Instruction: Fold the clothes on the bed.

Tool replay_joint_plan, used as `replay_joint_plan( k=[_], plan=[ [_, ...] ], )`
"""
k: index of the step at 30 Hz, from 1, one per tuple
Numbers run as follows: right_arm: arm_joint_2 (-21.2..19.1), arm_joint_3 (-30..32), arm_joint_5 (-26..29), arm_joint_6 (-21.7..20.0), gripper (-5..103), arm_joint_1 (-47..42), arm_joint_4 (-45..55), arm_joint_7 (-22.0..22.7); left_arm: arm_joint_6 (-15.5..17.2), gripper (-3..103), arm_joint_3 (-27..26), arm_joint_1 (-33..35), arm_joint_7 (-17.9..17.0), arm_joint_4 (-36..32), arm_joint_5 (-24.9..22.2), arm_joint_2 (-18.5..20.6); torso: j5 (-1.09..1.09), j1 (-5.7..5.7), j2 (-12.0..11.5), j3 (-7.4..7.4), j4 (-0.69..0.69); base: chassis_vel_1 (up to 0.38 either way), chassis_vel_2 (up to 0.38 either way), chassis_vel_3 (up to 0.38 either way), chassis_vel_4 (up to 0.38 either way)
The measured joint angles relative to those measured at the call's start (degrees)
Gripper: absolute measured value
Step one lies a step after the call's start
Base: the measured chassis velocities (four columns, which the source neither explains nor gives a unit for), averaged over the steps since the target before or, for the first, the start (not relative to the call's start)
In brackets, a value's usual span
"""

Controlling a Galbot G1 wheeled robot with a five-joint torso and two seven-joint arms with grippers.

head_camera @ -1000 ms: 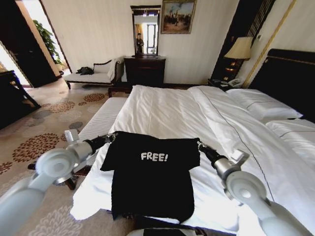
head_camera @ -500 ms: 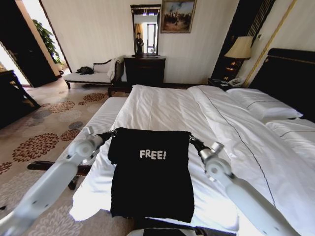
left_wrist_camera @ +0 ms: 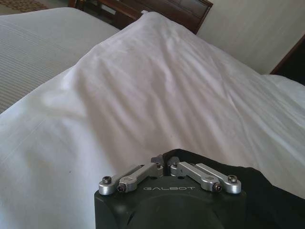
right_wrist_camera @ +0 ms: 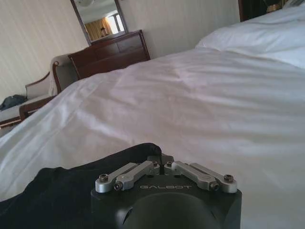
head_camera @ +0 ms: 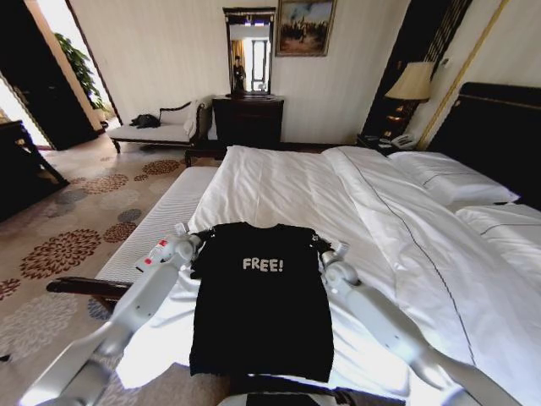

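The left hand is seen pinched shut on the left shoulder edge of the black short-sleeved soft-fabric T-shirt with white "FREE!" lettering. The T-shirt is laid flat on the near side of the large white-sheeted double bed, its hem at the bed's near edge. The right hand is pressed together on the T-shirt's right shoulder edge. Since a second ago both sleeves have been tucked in and the shoulders carried farther across the bed; the sleeve fold is judged done.
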Motion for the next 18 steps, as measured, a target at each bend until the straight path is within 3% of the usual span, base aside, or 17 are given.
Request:
replay_joint_plan(
  k=[8,12,16,18],
  plan=[
    [1.51,-1.44,-0.61,0.53,-3,1.48,-3.35,-1.32,-0.34,1,-0.94,0.52,-0.12,0.41,0.34,-0.62,0.01,-0.02,0.01,-0.02,-0.02,0.000,0.000,0.000,0.000],
    [1.29,-1.29,-0.67,0.50,12,1.00,-2.46,-1.64,-0.59,1,-1.36,1.80,-1.93,-1.19,-0.16,0.09,0.00,-0.01,0.01,-0.02,-0.02,0.000,0.000,0.000,0.000],
    [0.87,2.42,-0.26,1.21,28,-0.09,1.00,-3.21,-0.20,23,-3.65,4.72,-3.49,-6.42,-2.69,2.48,0.01,-0.01,0.01,-0.02,0.01,0.000,0.000,0.000,0.000],
    [0.34,4.08,0.74,1.81,33,-0.90,2.71,-3.59,0.07,28,-4.92,5.84,-3.87,-8.25,-3.56,3.40,0.00,-0.01,0.01,-0.02,0.00,0.000,0.000,0.000,0.000]
  ],
)
